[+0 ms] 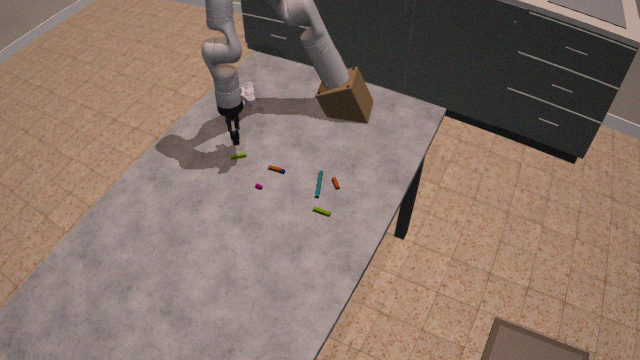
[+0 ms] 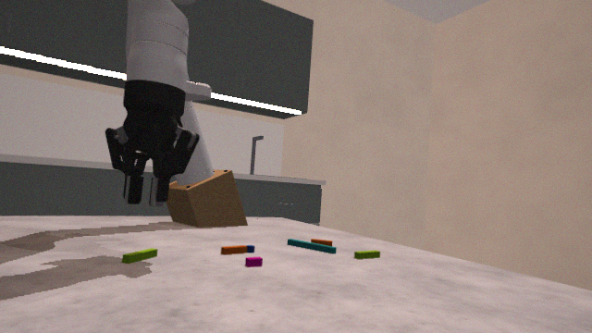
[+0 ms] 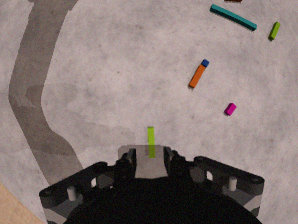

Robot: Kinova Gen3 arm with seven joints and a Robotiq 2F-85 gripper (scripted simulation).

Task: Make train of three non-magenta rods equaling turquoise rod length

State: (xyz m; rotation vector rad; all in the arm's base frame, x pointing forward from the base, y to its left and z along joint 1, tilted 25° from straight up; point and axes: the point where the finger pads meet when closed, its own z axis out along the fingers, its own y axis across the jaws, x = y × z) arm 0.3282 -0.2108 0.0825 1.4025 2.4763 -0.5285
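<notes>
My gripper (image 1: 235,142) hangs a little above the table, over the near end of a lime rod (image 1: 238,156) that lies flat; the fingers (image 2: 147,199) stand partly open with nothing between them. The wrist view shows that lime rod (image 3: 150,141) just ahead of the fingertips. An orange rod (image 1: 275,169) lies with a blue rod (image 1: 283,171) touching its end. A magenta rod (image 1: 258,186) lies alone nearby. The turquoise rod (image 1: 318,184) lies further right, with a second orange rod (image 1: 335,183) beside it and a second lime rod (image 1: 321,211) in front.
The arm's brown wooden base block (image 1: 346,97) stands at the back of the table. A small white part of the arm shows behind the gripper. The table's right edge (image 1: 400,200) runs well beyond the turquoise rod.
</notes>
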